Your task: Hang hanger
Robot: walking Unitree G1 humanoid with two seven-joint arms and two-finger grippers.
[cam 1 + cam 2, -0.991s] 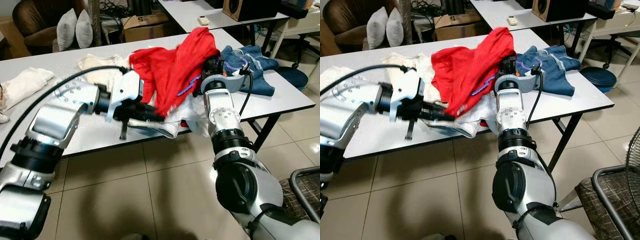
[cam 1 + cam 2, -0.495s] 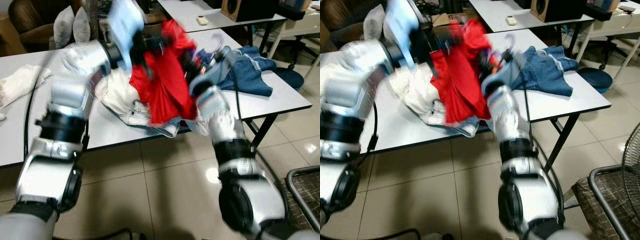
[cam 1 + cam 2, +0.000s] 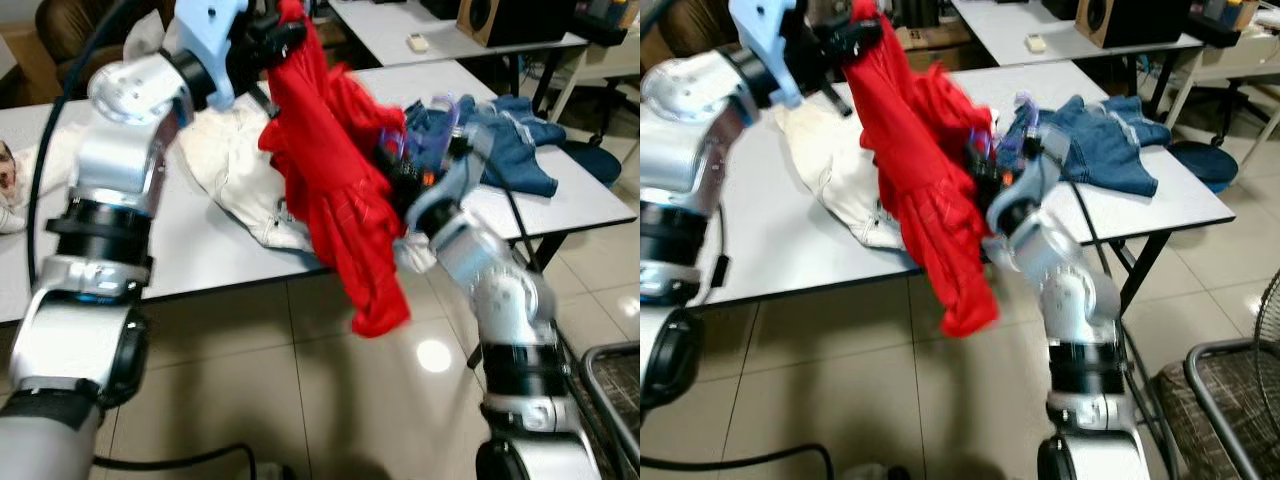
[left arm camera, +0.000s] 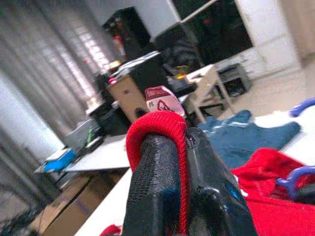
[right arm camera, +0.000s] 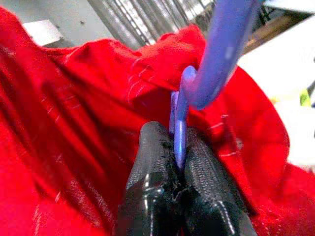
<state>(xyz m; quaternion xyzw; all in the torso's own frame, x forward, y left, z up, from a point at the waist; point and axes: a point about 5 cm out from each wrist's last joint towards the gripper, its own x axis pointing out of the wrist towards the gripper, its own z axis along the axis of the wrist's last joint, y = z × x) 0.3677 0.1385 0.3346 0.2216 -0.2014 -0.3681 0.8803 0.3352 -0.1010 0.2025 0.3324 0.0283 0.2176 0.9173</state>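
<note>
The left gripper (image 3: 272, 38) is raised high at the far left over the table (image 3: 205, 255), its fingers clenched on a red hem of the shirt (image 3: 335, 190); in the left wrist view that hem (image 4: 156, 129) wraps over and between the two black fingers (image 4: 152, 191); the shirt hangs from this pinch as a long drape, its lower end dangling past the near table edge toward the floor.

The right gripper (image 5: 179, 164) sits lower and to the right, pressed into the middle of the drape, fingers clamped on the thin stem of the purple hanger (image 5: 216, 54); the hook of the hanger (image 3: 447, 115) shows just above that wrist, so the hanger stands roughly upright, its arms hidden in the cloth.

The relation that matters: the hanger lies below and to the right of the left pinch, already against the fabric, and the right arm alone carries it; the shirt's long axis runs steeply down from the left gripper; whether the hanger is inside the neck opening I cannot tell.

White clothes (image 3: 235, 170) lie on the table behind the shirt; jeans (image 3: 515, 150) lie at the far right.
</note>
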